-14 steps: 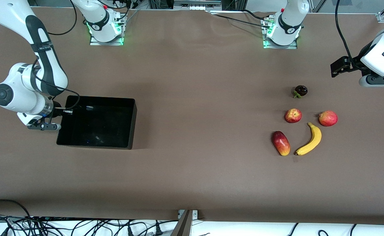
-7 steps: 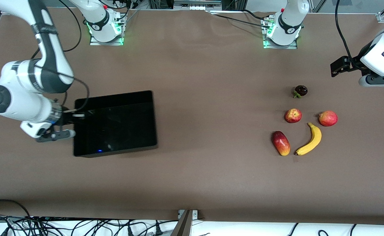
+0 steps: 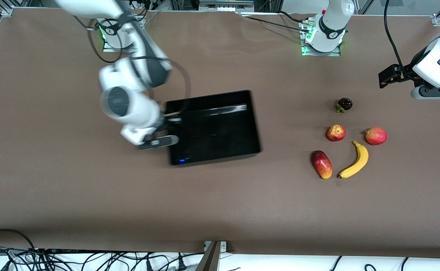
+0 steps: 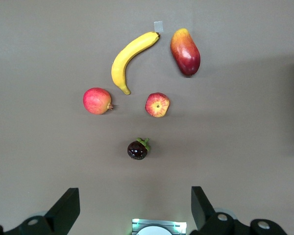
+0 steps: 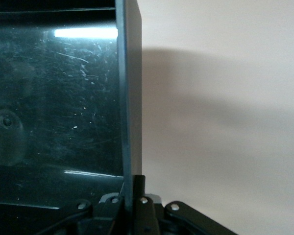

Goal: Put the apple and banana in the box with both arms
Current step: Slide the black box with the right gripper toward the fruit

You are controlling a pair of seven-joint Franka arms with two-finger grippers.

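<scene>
Box (image 3: 220,130): right gripper (image 3: 169,130) is pinching its wall, jaws pressed together on it. Left gripper (image 4: 132,210) is hanging over counter (image 3: 220,207), jaws spread.

The brown table (image 3: 220,210) carries the banana (image 3: 355,161) and apple (image 3: 335,133).

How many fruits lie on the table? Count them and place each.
5, none hidden, all toward the left arm's end: dark fruit farthest from the front camera, apple and pinkish-red fruit nearer, banana and oval fruit nearest.
</scene>
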